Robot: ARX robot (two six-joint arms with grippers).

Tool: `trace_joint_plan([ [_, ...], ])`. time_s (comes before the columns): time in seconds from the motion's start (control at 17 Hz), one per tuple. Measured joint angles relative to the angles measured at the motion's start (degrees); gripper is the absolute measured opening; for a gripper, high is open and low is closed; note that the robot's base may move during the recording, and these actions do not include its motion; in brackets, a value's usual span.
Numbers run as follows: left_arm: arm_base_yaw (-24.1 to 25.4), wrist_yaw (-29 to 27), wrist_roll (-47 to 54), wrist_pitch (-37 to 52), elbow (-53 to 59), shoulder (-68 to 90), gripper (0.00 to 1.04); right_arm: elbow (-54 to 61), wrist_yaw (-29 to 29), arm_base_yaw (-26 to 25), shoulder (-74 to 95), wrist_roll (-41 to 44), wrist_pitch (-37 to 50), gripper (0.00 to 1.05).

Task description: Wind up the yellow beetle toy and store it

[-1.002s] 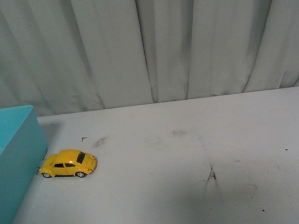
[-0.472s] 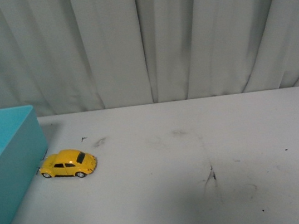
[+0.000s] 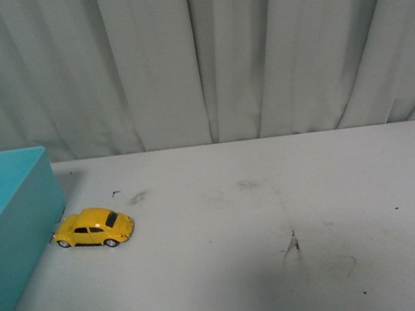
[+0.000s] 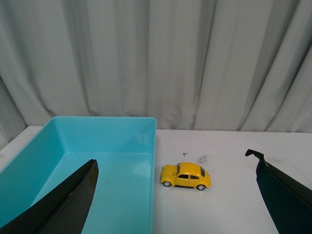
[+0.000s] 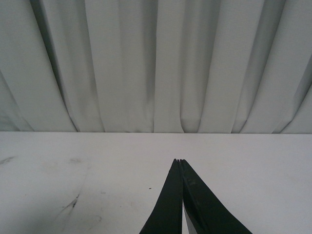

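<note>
Nothing has shifted in the front view over the last second: the yellow beetle toy [image 3: 93, 228] sits on the same spot of the white table [image 3: 278, 207], and neither arm shows there. The toy stands upright on its four wheels, outside the turquoise bin [image 3: 14, 223], just beside the bin's long outer wall, its nose toward that wall. In the left wrist view a thin strip of table shows between the toy [image 4: 185, 176] and the bin [image 4: 153, 161].

The bin is open-topped. The part of its inside that shows is plain turquoise floor and walls; one near corner is hidden behind a black finger [image 4: 63, 207].

The left gripper [image 4: 171, 158] hangs above the table with its two fingers spread wide, the bin's edge and the toy between them and farther off. The right gripper [image 5: 179, 163] has its fingers pressed together with nothing between them, over a bare stretch of table well apart from the toy.

A dark scuff [image 3: 293, 244] marks the tabletop, and a pale pleated curtain [image 3: 254, 47] closes the background.
</note>
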State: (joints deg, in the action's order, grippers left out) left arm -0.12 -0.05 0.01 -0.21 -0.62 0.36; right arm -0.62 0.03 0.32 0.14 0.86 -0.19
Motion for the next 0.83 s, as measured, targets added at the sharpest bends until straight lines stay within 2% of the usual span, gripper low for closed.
trace_joint_plan([
  [0.06, 0.0, 0.0, 0.0, 0.0, 0.0, 0.0, 0.98, 0.0, 0.0, 0.0, 0.0, 0.0, 0.0, 0.11],
  [0.53, 0.0, 0.0, 0.0, 0.0, 0.0, 0.0, 0.98, 0.0, 0.0, 0.0, 0.0, 0.0, 0.0, 0.98],
  [0.59, 0.0, 0.0, 0.0, 0.0, 0.0, 0.0, 0.98, 0.0, 0.0, 0.0, 0.0, 0.0, 0.0, 0.98],
  [0.65, -3.1, -8.1, -3.7, -8.5, -2.8, 3.0, 0.98, 0.0, 0.0, 0.0, 0.0, 0.0, -0.1, 0.98],
  [0.71, -8.2, -19.0, -9.5, -14.4, -7.1, 12.0, 0.98, 0.0, 0.1, 0.0, 0.0, 0.0, -0.1, 0.98],
  [0.77, -9.5, -24.4, -13.0, -12.8, -9.2, 17.8, 0.98, 0.0, -0.1, 0.0, 0.0, 0.0, 0.0, 0.98],
  [0.83, -4.3, -30.7, -18.8, 0.2, -12.2, 30.3, 0.98, 0.0, 0.0, -0.1, 0.0, 0.0, -0.1, 0.98],
])
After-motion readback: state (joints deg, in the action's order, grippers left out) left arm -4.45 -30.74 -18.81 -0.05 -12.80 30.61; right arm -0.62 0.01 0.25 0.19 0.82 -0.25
